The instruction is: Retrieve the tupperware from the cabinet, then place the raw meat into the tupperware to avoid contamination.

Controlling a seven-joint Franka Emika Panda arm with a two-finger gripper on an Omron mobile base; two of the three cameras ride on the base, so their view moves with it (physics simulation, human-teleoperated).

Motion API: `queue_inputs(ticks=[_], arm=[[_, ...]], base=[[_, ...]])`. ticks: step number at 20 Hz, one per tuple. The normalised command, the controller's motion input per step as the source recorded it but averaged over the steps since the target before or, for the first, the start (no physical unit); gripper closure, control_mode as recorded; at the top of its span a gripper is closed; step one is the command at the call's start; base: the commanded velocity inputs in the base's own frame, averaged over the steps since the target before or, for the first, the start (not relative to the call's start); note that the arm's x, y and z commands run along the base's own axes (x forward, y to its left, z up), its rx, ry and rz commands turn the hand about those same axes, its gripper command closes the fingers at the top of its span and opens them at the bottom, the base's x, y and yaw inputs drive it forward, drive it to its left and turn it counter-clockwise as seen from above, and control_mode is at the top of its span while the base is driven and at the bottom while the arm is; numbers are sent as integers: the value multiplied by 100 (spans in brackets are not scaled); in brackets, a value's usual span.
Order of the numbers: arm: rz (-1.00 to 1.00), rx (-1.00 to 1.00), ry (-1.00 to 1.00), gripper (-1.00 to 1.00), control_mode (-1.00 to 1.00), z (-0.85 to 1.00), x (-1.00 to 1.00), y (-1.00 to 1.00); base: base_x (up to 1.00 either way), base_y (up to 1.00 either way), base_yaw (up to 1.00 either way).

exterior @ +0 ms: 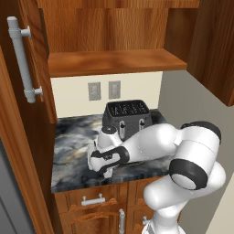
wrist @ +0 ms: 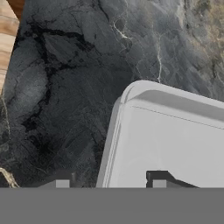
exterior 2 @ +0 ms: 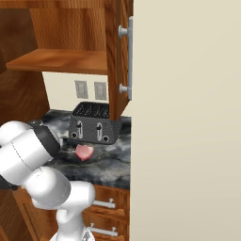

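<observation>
The tupperware [wrist: 170, 140], a shallow whitish translucent tray, lies flat on the dark marble counter [wrist: 65, 87]. My gripper [wrist: 111, 183] hangs just above it, open, its two dark fingertips [wrist: 62, 182] straddling the tray's left rim. In the left base view the gripper [exterior: 99, 170] is low over the counter's front edge, in front of the toaster [exterior: 126, 118]. The raw meat [exterior 2: 84, 151], a small pink slab, lies on the counter before the toaster [exterior 2: 94, 123]. The cabinet [exterior: 114, 61] above stands open, its shelf bare.
The cabinet's left door [exterior: 27, 59] swings out with its grey bar handle; the right door [exterior 2: 117, 56] hangs open over the toaster's right end. Two wall outlets [exterior: 104, 90] sit behind. Drawers [exterior: 93, 200] lie under the counter. A beige wall [exterior 2: 188, 141] bounds the right.
</observation>
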Motion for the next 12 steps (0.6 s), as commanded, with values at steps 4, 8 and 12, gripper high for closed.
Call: queue_inputs(ticks=[4,8,12], arm=[[0,0,0,-100,-100,5,-4,0],[-1,0,0,-100,-100,35,-7,0],[0,0,0,-100,-100,62,-3,0]], base=[[0,0,0],[0,0,0],[0,0,0]])
